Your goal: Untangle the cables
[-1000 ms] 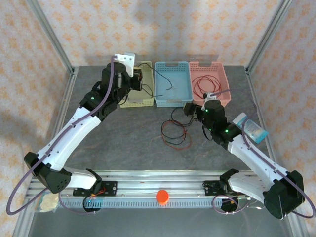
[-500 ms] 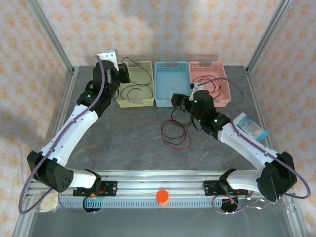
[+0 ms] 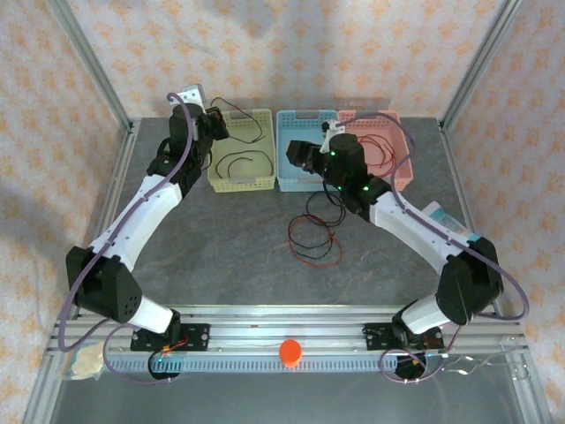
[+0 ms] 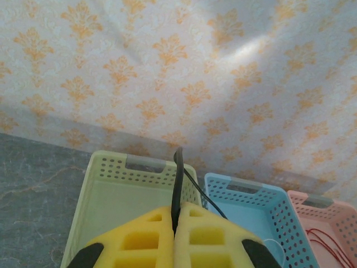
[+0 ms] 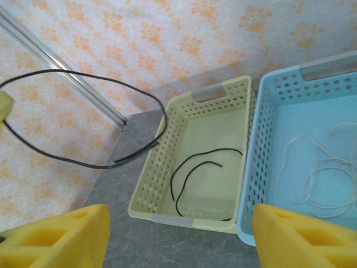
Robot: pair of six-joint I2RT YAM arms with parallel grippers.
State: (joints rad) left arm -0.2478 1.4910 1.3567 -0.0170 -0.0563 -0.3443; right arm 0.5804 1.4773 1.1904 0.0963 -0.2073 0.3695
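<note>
At the far edge of the table: the blue basket [image 3: 309, 116] is my landmark. The yellow basket [image 3: 240, 185] touches its left side and the pink basket [image 3: 375, 115] its right.
Open room: I have bare grey table [image 3: 221, 256] in front of the blue basket and out to its left.
Left gripper [image 4: 174, 215]: raised left of the blue basket, over the yellow one. Its pads are pressed together on a black cable [image 4: 178, 167] that loops through the air.
Right gripper [image 5: 178, 223]: above the blue basket's left half, with fingers [image 5: 61, 234] wide apart and nothing between them.
Tangle [image 3: 313, 237]: red and black cables on the table just in front of the blue basket, beside my right forearm.
In the baskets: a whitish cable [image 5: 321, 167] in the blue basket, a loose black piece [image 5: 195, 167] left of it in the yellow, and a red cable [image 3: 381, 152] right of it in the pink.
In the way: my right arm crosses the pink basket's front.
Rail: an orange knob [image 3: 290, 352] sits well in front of the blue basket.
</note>
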